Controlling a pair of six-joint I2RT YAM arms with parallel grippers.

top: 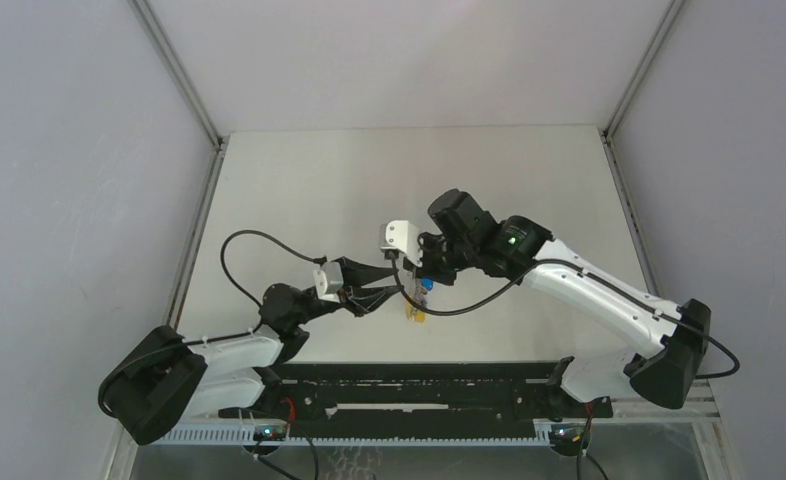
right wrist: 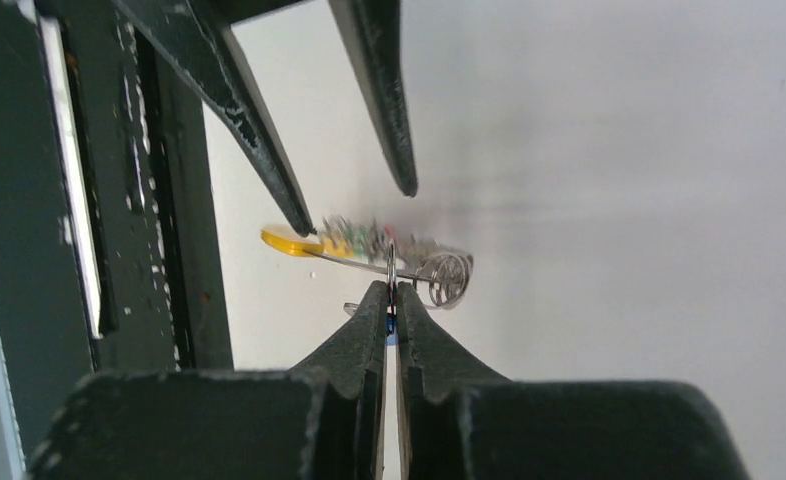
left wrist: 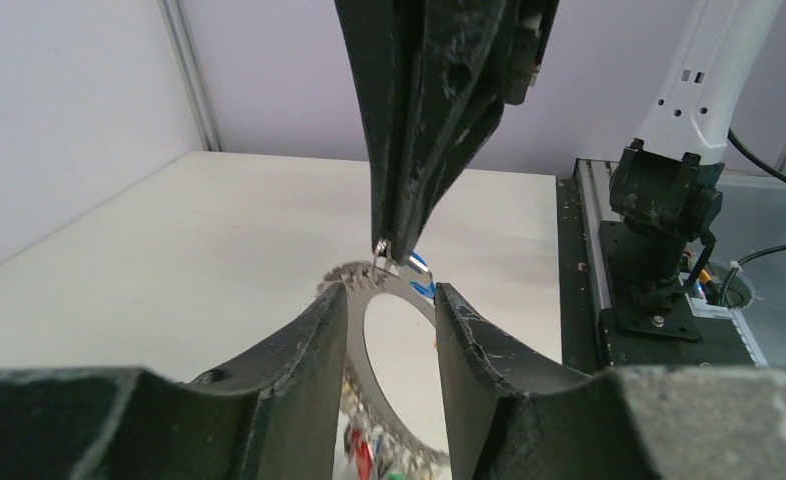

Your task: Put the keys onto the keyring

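Both arms meet over the near middle of the pale worktop (top: 319,180). The left pincer (left wrist: 394,300) stands open, its two dark fingers (left wrist: 314,340) apart on either side of the keyring (left wrist: 354,276), a grey toothed loop seen at a slant from the left wrist; whether either finger touches the loop cannot be told. The right pincer (right wrist: 391,296) is closed, its tips pinching a thin piece of metal at the loop's edge, with a blue key (left wrist: 419,264) just beside the tips. From the right wrist the keyring's yellow section (right wrist: 284,241) shows below the left pincer's tips, and a small wire ring (right wrist: 447,278) hangs at the other end. Further keys (left wrist: 369,455), red and green, cluster at the loop's lower part.
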